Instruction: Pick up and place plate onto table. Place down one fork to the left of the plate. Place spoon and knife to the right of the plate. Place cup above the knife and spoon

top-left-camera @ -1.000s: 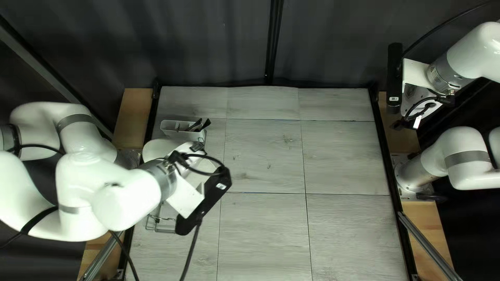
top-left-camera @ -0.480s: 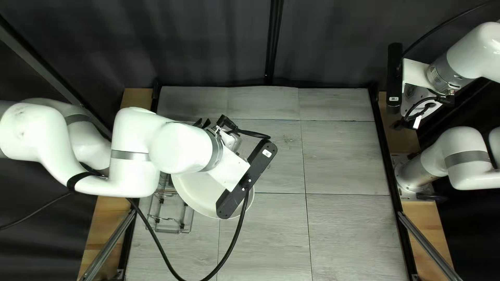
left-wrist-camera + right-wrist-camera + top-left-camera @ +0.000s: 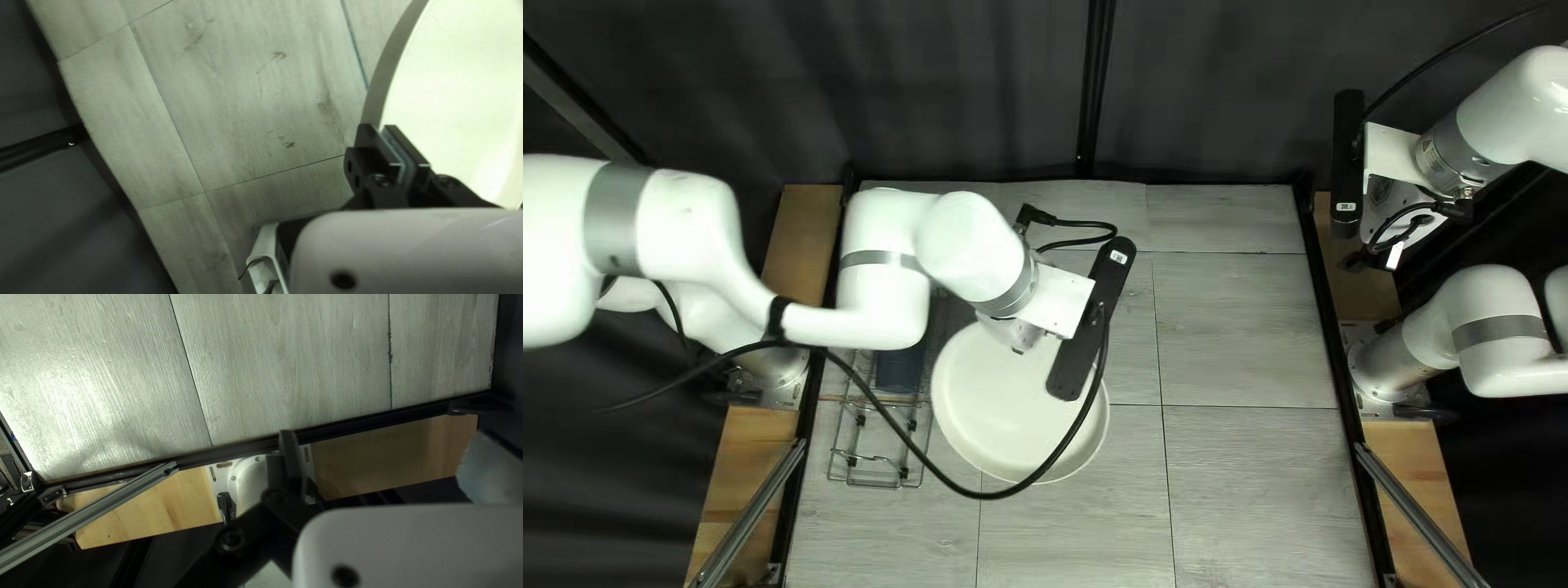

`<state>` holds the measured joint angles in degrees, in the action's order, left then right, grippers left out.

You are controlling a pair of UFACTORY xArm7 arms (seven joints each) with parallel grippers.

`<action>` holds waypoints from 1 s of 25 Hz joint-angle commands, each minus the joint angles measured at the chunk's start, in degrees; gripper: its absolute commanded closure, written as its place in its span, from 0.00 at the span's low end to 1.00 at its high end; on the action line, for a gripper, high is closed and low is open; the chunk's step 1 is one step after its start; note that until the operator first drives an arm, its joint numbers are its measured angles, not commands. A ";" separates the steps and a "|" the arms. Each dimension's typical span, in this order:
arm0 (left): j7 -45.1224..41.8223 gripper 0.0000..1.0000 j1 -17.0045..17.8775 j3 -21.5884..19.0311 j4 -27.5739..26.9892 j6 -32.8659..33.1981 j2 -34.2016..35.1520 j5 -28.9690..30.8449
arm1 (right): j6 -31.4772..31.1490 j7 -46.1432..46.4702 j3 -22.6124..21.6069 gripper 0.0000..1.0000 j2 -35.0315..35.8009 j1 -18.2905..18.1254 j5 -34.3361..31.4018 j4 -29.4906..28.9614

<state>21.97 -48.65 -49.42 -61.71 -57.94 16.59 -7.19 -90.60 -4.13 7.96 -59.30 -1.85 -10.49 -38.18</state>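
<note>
One white plate [image 3: 1005,416], one wire rack [image 3: 880,472], one dark blue object [image 3: 898,369], and two robot arms [image 3: 890,261] [image 3: 1462,343].

Nothing readable -- the white sticker [image 3: 1117,258] on the black bar [image 3: 1086,327] of the left arm [image 3: 890,261] and the grey label [image 3: 1427,151] on the right arm [image 3: 1503,106] were too small to make out.

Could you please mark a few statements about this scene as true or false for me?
1. The left gripper is shut on the rim of the plate. True.
2. The right arm reaches over the plate. False: it is raised by the right edge of the table, well away from the plate.
3. A wire rack stands beside the plate, on the side of the left arm's base. True.
4. A fork lies on the table to the right of the plate. False: no fork shows there.
</note>
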 commanded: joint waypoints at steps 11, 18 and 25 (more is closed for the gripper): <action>-8.08 1.00 -4.52 1.34 0.94 15.04 -21.06 3.72 | 0.00 0.00 0.00 0.00 0.00 0.00 0.00 0.00; -5.74 1.00 -5.62 3.25 -0.66 18.07 -29.03 4.35 | 0.00 0.00 0.00 0.00 0.00 0.00 0.00 0.00; -5.33 1.00 -5.55 4.41 -0.30 21.60 -34.07 4.83 | 0.00 0.00 0.00 0.00 0.00 0.00 0.00 0.00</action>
<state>16.52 -54.17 -45.31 -62.49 -37.63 -16.19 -2.27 -90.60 -4.13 7.96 -59.31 -1.85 -10.49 -38.18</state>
